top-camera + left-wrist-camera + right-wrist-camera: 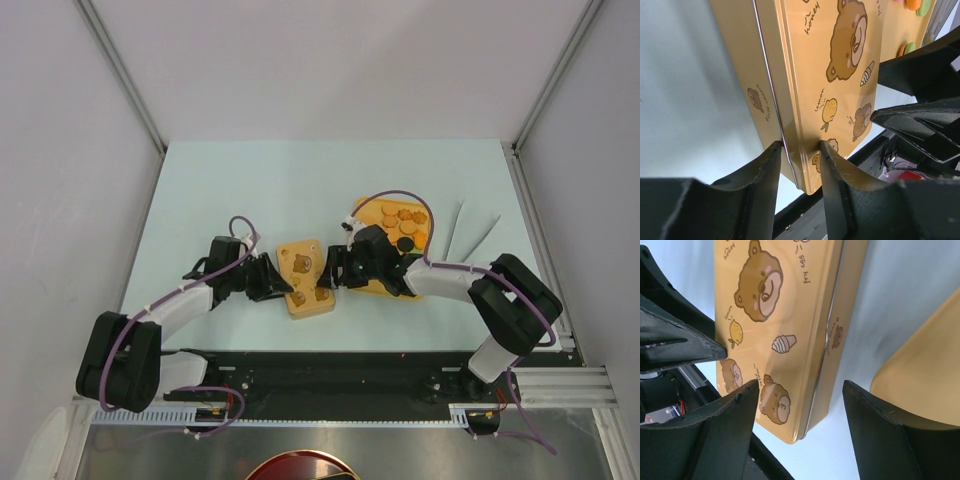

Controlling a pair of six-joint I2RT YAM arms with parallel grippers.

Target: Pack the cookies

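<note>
The closed orange tin with printed bears lies between my two grippers, left of the orange tray. The tray holds the cookies: orange-brown discs and a black one. My left gripper is shut on the tin's left rim. In the left wrist view its fingers pinch the tin at a corner, and a few cookies show at the top right. My right gripper is open. In the right wrist view the tin's corner sits between the spread fingers, untouched, with the tray at the right.
Two thin white strips lie right of the tray. A black rail runs along the table's near edge, close under the tin. Grey walls enclose the pale table on three sides.
</note>
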